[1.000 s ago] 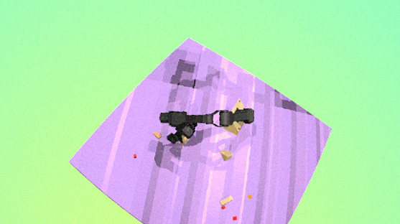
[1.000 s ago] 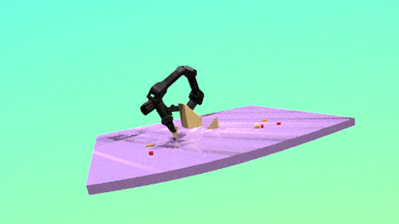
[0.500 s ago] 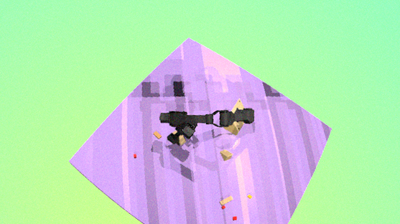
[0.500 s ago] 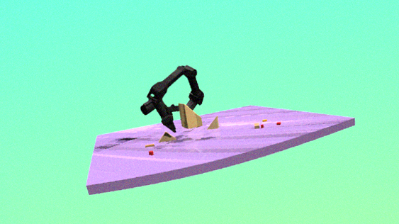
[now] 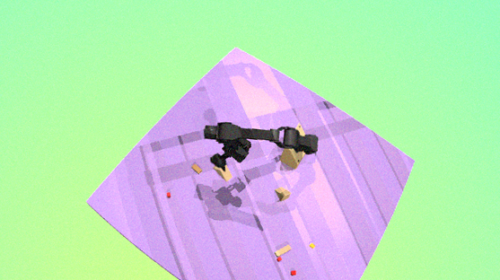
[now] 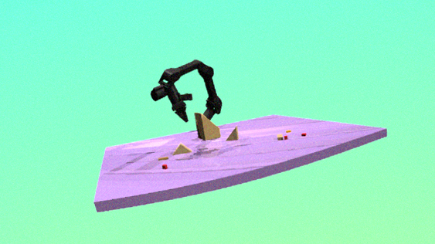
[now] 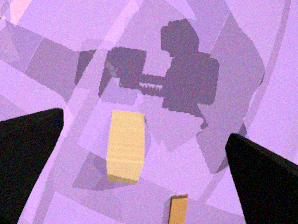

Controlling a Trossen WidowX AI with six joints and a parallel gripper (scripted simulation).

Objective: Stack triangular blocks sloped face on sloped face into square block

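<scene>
Gripper [image 6: 183, 118] hung w/ jaws wide apart, holding nothing, above one wedge [image 6: 181, 149] lying alone on tabletop [image 6: 236, 176]; other wedge [image 6: 233, 133] sat well apart. Risks: regrasp could shove it, or arm clip tall block [image 6: 206, 126] nearby.
</scene>
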